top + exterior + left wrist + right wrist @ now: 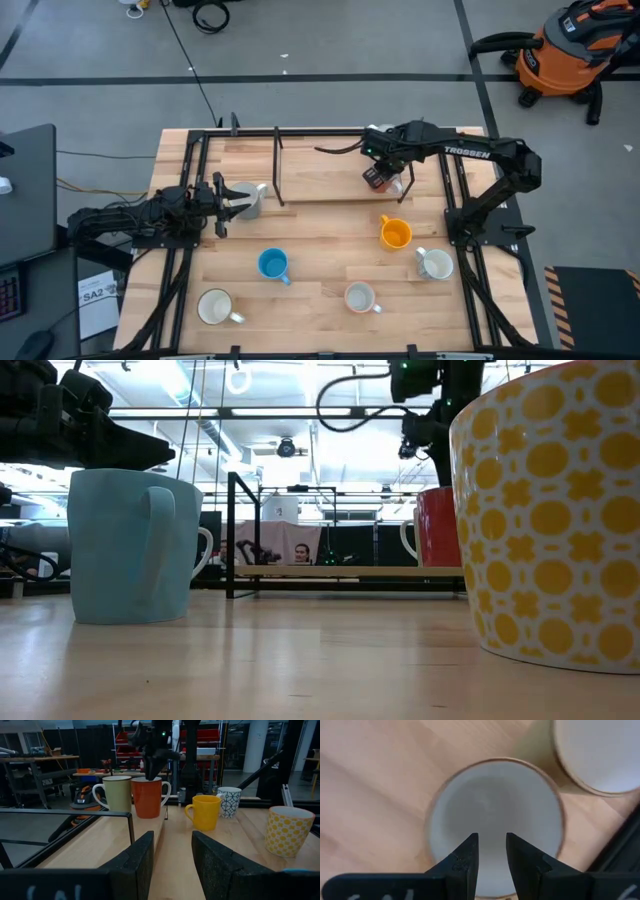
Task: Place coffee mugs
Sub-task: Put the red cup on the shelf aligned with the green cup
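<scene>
On right arm (470,153): "TROSSEN" lettering

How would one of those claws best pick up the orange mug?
By the rim, I'd guess, coming straight down. The orange mug stands upright with its mouth open to the top, so one finger could slip inside and one outside the wall, on the side away from its handle.

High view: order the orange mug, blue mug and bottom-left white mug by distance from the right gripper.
1. Orange mug, just below the right gripper.
2. Blue mug, table centre-left.
3. White mug, bottom-left corner.
</scene>
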Controlling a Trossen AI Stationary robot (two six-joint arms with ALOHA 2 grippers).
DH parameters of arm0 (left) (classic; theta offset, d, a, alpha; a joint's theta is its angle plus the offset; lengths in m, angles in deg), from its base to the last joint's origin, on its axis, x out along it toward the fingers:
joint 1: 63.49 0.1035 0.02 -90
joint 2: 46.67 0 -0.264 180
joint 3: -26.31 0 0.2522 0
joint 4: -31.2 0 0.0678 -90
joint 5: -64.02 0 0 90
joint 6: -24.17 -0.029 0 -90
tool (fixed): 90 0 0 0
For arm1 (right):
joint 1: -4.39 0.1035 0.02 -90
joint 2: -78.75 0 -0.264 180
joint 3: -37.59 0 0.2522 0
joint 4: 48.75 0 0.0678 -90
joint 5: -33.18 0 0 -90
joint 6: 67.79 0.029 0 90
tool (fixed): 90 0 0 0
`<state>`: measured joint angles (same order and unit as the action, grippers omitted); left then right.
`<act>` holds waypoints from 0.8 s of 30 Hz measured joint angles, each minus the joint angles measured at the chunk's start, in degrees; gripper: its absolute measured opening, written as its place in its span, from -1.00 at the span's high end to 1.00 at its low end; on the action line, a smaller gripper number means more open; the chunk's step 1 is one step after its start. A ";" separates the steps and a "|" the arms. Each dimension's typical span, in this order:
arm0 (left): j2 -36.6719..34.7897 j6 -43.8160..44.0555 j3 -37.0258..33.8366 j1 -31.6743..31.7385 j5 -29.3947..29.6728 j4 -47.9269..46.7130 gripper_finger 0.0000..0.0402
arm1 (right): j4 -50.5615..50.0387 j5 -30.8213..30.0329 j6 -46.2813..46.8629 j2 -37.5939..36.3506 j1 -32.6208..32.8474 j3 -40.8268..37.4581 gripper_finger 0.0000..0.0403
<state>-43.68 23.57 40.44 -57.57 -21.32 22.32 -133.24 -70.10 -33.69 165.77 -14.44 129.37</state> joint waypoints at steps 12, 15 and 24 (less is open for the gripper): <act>0.01 0.00 0.01 -0.01 -0.01 0.00 0.31 | -4.37 -3.04 3.62 0.02 -2.36 -1.43 0.49; 0.01 0.00 -0.01 0.01 -0.01 0.00 0.31 | -4.22 -3.23 3.45 0.02 -2.40 -1.43 0.49; 0.01 0.00 -0.01 0.01 -0.01 0.26 0.31 | -4.22 -2.07 2.62 0.02 -1.98 -0.40 0.49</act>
<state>-43.66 23.57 40.43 -57.56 -21.33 22.58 -137.47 -72.18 -31.07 165.80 -16.42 128.97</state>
